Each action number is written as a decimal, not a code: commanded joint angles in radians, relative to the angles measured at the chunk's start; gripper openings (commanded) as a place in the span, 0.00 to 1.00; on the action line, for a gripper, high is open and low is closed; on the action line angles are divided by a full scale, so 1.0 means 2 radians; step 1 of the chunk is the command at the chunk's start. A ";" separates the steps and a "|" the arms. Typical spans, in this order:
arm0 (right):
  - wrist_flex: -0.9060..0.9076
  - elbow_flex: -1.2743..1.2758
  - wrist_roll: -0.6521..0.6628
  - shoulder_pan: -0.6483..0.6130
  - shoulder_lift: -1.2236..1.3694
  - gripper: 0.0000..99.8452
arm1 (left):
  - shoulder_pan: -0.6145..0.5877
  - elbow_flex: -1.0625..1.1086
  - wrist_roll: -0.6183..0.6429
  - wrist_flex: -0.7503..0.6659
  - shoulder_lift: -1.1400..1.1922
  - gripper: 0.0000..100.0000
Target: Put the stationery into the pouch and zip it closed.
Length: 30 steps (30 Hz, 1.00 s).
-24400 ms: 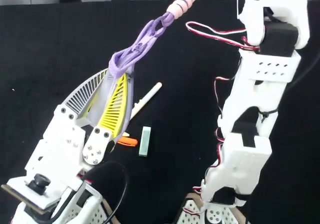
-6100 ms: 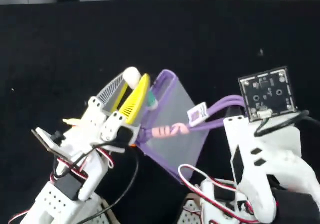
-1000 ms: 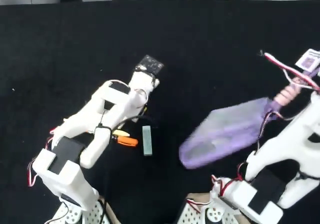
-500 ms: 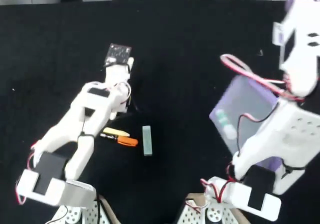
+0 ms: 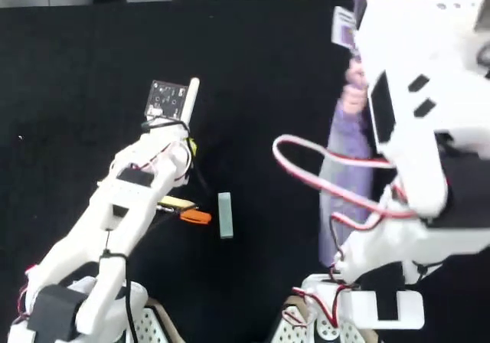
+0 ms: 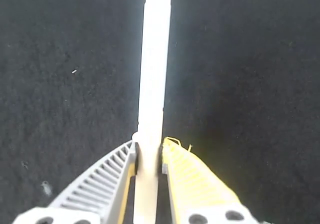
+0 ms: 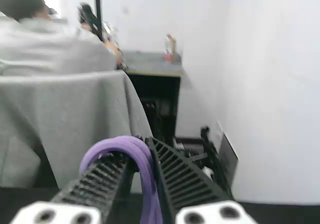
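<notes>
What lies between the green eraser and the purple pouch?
The high view shows bare table between eraser and pouch; a red-white cable crosses in front.

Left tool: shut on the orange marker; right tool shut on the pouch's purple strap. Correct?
One thing is off. The left tool is shut on the white pen, not the orange marker, as the left wrist view shows. The orange marker lies on the table in the high view. The rest stands: the right tool is shut on the pouch's purple strap.
</notes>
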 commanded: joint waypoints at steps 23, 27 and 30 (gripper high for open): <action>-0.048 0.001 0.007 0.000 -0.026 0.01 | -0.030 0.009 0.008 -0.021 -0.038 0.03; -0.025 0.001 0.008 0.000 -0.057 0.01 | -0.040 0.007 0.008 -0.021 -0.038 0.03; -0.006 0.004 0.028 -0.001 -0.085 0.01 | -0.049 0.007 0.008 -0.022 -0.038 0.03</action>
